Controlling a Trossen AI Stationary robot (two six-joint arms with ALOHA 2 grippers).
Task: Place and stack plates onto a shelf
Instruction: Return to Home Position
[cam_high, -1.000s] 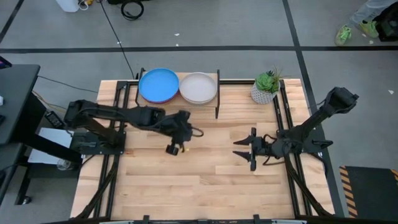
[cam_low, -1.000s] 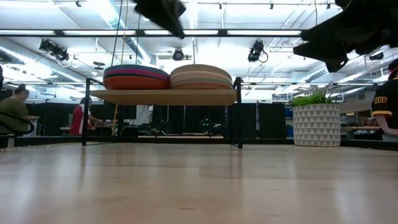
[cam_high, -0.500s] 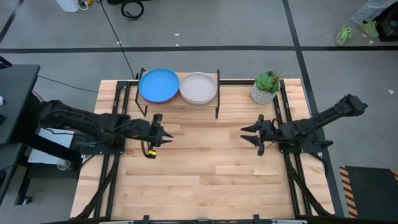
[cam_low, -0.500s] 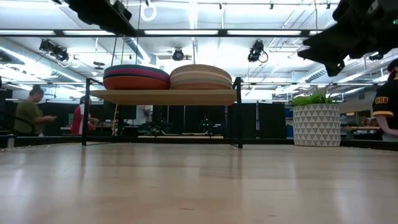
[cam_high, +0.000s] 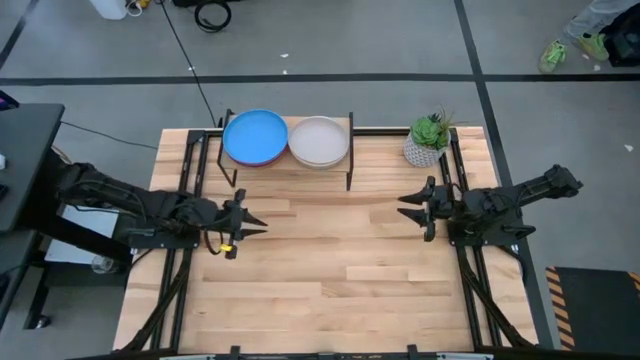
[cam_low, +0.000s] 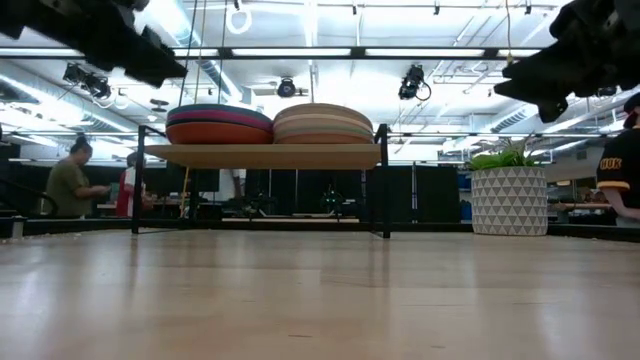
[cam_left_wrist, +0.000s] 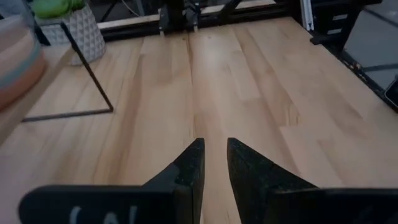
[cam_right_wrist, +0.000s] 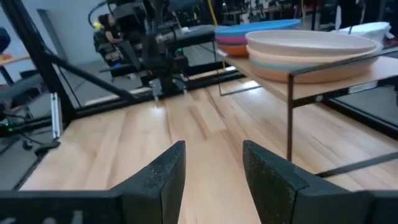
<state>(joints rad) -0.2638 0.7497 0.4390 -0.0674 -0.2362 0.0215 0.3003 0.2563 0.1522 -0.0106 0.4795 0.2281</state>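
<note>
The shelf (cam_high: 288, 160) stands at the table's far edge on thin black legs. It carries two stacks of plates. The left stack (cam_high: 256, 136) is topped by a bright blue plate, the right stack (cam_high: 319, 141) by a pale grey one. The low view shows both stacks (cam_low: 219, 124) (cam_low: 323, 123) resting on the wood plank (cam_low: 262, 155). My left gripper (cam_high: 245, 222) hovers over the table's left part, open by a narrow gap (cam_left_wrist: 214, 146) and holding nothing. My right gripper (cam_high: 412, 207) hovers over the right part, open (cam_right_wrist: 213, 149) and holding nothing.
A potted plant (cam_high: 427, 140) in a white patterned pot stands at the far right, beside the shelf. Black frame rails run along both sides of the table. Bare wood lies between the two grippers and toward the near edge. People stand in the room behind the table.
My left gripper has drawn back from the table's middle toward the left edge. My right gripper has moved toward the far edge and a little to the right. The plates have stayed where they were.
</note>
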